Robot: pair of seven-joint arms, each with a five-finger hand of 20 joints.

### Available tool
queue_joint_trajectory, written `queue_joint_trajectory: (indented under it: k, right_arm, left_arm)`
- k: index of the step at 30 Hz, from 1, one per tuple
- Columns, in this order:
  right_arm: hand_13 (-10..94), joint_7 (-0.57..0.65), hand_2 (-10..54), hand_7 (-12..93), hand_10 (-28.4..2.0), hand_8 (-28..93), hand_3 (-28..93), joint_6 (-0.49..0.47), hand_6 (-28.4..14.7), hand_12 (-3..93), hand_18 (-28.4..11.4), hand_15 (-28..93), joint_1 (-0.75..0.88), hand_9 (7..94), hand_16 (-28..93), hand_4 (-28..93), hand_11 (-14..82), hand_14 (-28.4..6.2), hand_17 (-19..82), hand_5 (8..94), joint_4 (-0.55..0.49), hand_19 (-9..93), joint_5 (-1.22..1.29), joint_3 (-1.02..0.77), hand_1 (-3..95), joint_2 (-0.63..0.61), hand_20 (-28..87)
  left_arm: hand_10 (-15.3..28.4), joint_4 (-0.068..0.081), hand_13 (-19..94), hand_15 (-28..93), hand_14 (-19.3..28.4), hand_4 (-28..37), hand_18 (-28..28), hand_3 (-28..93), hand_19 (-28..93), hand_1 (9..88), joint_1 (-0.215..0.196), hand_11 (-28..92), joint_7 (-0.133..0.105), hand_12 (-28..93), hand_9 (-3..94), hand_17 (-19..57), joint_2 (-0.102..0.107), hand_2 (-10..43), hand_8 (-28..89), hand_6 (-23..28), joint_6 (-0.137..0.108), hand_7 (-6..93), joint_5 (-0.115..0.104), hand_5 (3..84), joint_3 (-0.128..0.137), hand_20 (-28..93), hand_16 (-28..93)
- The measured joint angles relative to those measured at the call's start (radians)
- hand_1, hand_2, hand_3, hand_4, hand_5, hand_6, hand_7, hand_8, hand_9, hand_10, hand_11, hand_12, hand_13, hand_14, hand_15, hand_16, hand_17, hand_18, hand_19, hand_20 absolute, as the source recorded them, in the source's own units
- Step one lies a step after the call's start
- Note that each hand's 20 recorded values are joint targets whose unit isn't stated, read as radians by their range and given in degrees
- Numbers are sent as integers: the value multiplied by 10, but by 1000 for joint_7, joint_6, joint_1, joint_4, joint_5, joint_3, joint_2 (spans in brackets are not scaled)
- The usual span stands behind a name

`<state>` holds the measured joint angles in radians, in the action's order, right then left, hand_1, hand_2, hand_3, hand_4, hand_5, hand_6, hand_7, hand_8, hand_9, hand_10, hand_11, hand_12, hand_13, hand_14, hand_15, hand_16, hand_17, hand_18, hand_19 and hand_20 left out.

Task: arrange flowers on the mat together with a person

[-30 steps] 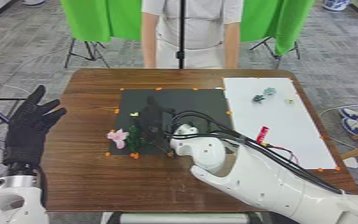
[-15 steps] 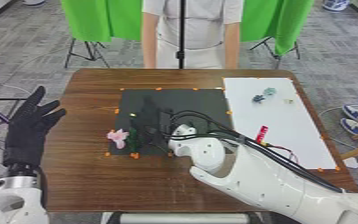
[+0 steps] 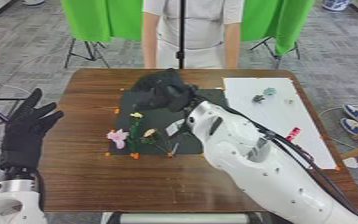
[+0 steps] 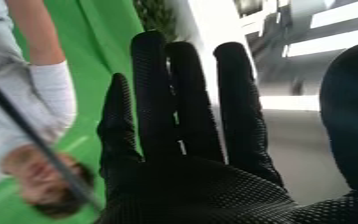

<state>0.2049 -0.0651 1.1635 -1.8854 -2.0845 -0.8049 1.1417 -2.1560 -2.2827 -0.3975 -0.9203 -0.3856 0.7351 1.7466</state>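
Black fabric covers the left hand (image 3: 20, 140), at nine o'clock off the mat, fingers extended, nothing held. Clock taken from the centre of the dark mat (image 3: 190, 145), twelve pointing away from the robot. Near part: pink flower (image 3: 117, 136) at eight, close to the left edge; peach flower (image 3: 150, 132) between seven and eight, nearer the centre. Red item (image 3: 294, 133) between three and four, on the white sheet (image 3: 309, 157), just beyond the right forearm. Farther: yellow flower (image 3: 136, 115) between nine and ten. Two blue-green rosettes (image 3: 270, 91) at two, on the sheet, a small pale piece (image 3: 289, 101) beside them. Farthest: right hand (image 3: 165, 90) at twelve over the mat's far edge, fingers straight, empty. Step, as judged: hand between placements, the next piece yet to be picked. Method: keep the palm high over the blooms, since the forearm slants in from about four and could brush them. For a rosette, swing out toward two, descend from above, pinch low at the base, not the leaves. Set down low on the mat, with a gap to the stems; spread the fingers fully before lifting straight up, as glove fabric may snag petals.
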Motion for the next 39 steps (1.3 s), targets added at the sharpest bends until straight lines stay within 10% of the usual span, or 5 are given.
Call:
queue_joint_trajectory:
  k: [22,26,39]
  right_arm:
    - [207,-22,45,131,-136,-108,777,118,27,156,-161,364,512,329,127,-280,95,-178,-24,308,-90,365,1059,-618,143,-42,217]
    - [206,-44,47,135,-135,-110,777,137,29,160,-161,361,571,327,136,-282,95,-178,-25,303,-88,365,1221,-618,141,-45,218]
    - [213,-97,48,141,-134,-114,782,126,31,161,-162,359,710,334,146,-282,100,-179,-25,305,-104,367,1109,-687,139,17,222]
  left_arm:
    - [153,5,242,398,201,-283,215,790,438,213,-16,198,-12,102,321,-79,7,37,-82,26,-25,80,4,315,-25,154,-62]
    - [152,10,241,410,210,-283,215,791,437,212,-8,197,-3,104,321,-79,7,37,-83,24,-32,82,34,313,-38,154,-53]
    - [156,8,243,427,221,-283,214,789,437,206,-13,200,7,104,327,-78,-10,38,-82,25,-30,81,54,314,-32,157,-59]
